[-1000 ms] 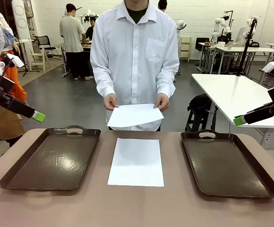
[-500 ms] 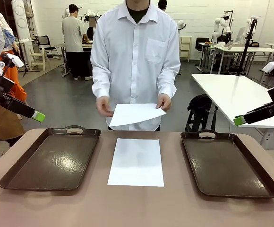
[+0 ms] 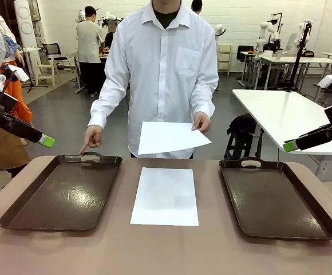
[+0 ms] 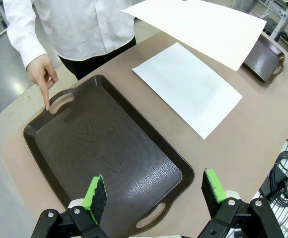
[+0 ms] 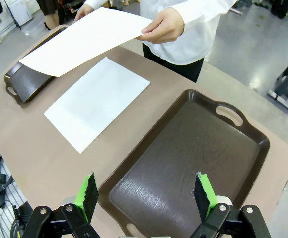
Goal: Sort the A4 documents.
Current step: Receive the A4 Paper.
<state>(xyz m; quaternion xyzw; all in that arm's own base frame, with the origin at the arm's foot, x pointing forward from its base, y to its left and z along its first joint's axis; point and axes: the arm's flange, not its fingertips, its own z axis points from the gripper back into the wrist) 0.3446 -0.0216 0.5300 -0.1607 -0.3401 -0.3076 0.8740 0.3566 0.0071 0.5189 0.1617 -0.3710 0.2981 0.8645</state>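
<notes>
One A4 document (image 3: 165, 196) lies flat on the table between two dark brown trays. A person across the table holds a second A4 document (image 3: 172, 137) above it in one hand (image 3: 200, 122). Their other hand (image 3: 91, 137) points a finger down at the far handle of the left tray (image 3: 63, 195). My left gripper (image 3: 47, 141) hovers open, high over the table's left side; in the left wrist view it (image 4: 155, 191) looks down on that tray (image 4: 104, 144). Over the right tray (image 5: 193, 148), my right gripper (image 5: 145, 192) also hangs open and holds nothing.
The right tray (image 3: 277, 197) is bare inside, as is the left one. Brown tabletop (image 3: 166, 246) runs along the near edge. A white table (image 3: 280, 114) and other people stand in the room behind.
The person took one hand off the held sheet and lowered it to point at the left tray's handle. The sheet now hangs from one hand. Neither arm has moved.
</notes>
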